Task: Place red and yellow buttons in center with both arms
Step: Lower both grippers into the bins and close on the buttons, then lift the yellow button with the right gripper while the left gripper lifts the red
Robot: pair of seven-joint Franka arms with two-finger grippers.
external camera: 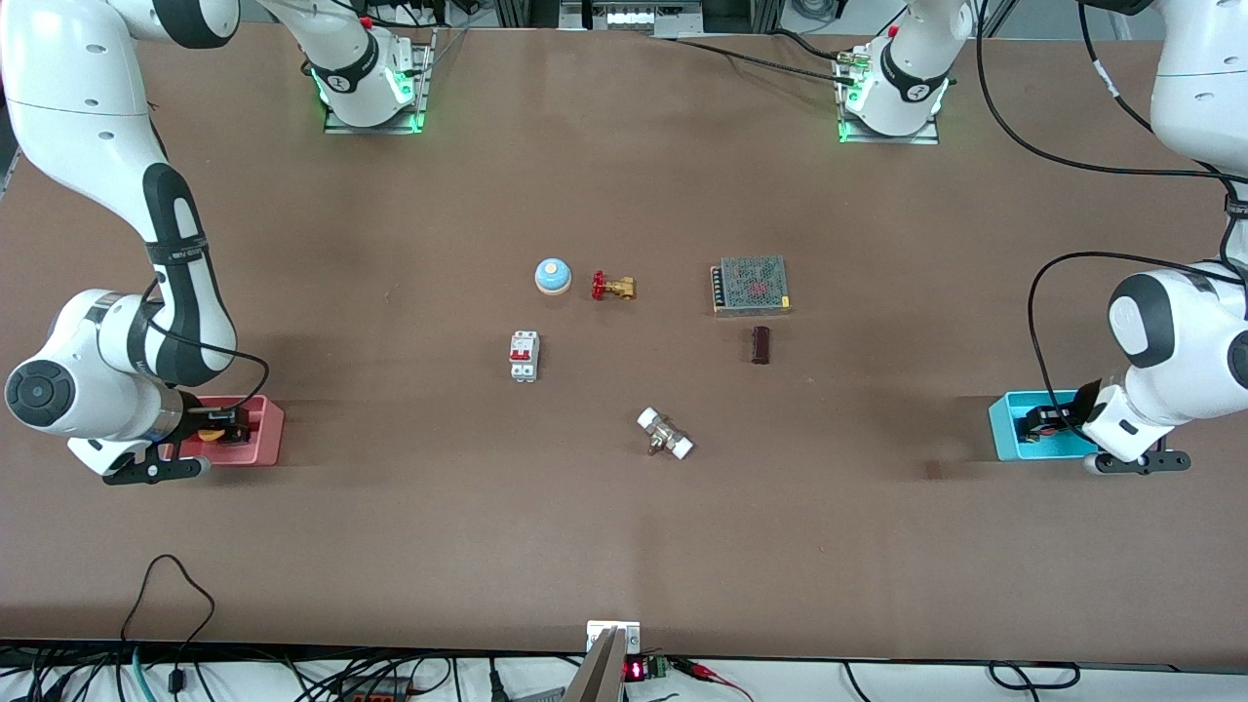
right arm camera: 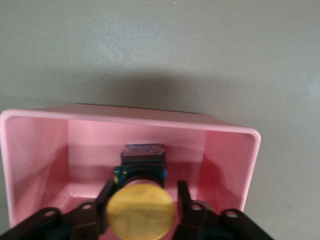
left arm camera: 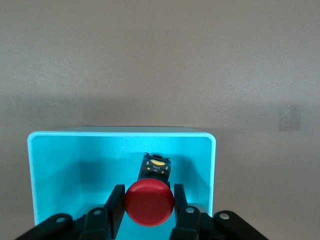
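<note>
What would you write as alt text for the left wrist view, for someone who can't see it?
The left gripper reaches into a cyan tray, its fingers on either side of the red button, whose round red cap faces the camera above its black base. Bare brown tabletop fills the rest of the view.

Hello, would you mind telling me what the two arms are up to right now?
Each arm is down in a tray at its own end of the table. The left gripper has its jaws on either side of the red button in the cyan tray; the right gripper likewise straddles the yellow button in the pink tray. Neither button is at the center yet.
</note>
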